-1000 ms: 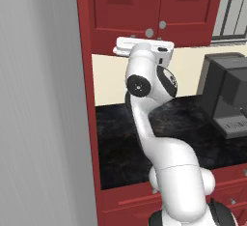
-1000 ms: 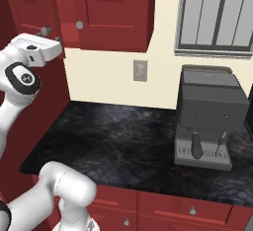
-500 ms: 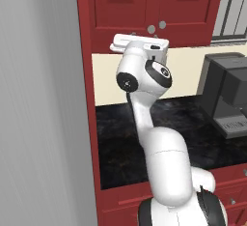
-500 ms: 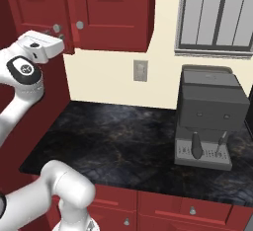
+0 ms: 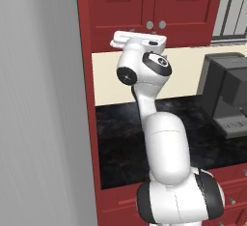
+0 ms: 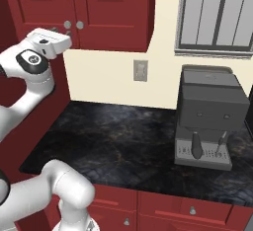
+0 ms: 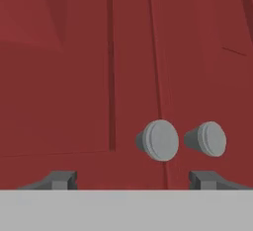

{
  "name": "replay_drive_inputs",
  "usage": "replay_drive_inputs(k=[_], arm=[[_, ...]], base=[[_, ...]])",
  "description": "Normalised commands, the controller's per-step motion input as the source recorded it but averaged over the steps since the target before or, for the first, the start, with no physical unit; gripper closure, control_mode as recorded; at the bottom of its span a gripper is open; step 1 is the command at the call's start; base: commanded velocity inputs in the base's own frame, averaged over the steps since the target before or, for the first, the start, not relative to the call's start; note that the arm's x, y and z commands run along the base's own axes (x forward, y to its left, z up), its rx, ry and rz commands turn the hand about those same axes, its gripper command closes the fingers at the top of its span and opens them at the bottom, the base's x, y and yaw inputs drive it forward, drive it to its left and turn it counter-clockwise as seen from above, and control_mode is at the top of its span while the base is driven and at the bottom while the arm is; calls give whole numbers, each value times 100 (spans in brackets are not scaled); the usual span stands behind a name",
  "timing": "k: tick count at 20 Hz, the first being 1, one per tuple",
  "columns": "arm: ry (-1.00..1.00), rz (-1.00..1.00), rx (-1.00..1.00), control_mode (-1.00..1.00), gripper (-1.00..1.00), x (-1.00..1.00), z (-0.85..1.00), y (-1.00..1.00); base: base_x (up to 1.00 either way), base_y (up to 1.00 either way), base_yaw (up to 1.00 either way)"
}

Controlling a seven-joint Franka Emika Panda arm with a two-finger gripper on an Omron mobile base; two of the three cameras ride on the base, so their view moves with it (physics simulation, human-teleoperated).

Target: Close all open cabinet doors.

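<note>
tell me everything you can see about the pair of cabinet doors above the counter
The cabinet doors are two tall dark red, wood-looking wall doors, each with a raised rectangular panel. Two small round grey knobs sit side by side low at the centre seam. Both doors look shut and flush, hanging over the black counter. The gripper faces the knobs, fingers apart, holding nothing.

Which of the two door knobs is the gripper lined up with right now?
The left knob: in the hand view it sits between the gripper fingertips, nearer centre. The right knob sits above the right fingertip, off to the side. Nothing is gripped.
</note>
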Motion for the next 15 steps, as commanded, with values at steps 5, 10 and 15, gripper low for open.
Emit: replay_drive_inputs(k=[5, 10, 15], arm=[[0, 2, 0, -100, -100, 4, 0, 0], [0, 1, 0, -100, -100, 0, 0, 0], [0, 3, 0, -100, -100, 11, 0, 0]], base=[[0, 0, 0], [0, 0, 0], [0, 0, 0]])
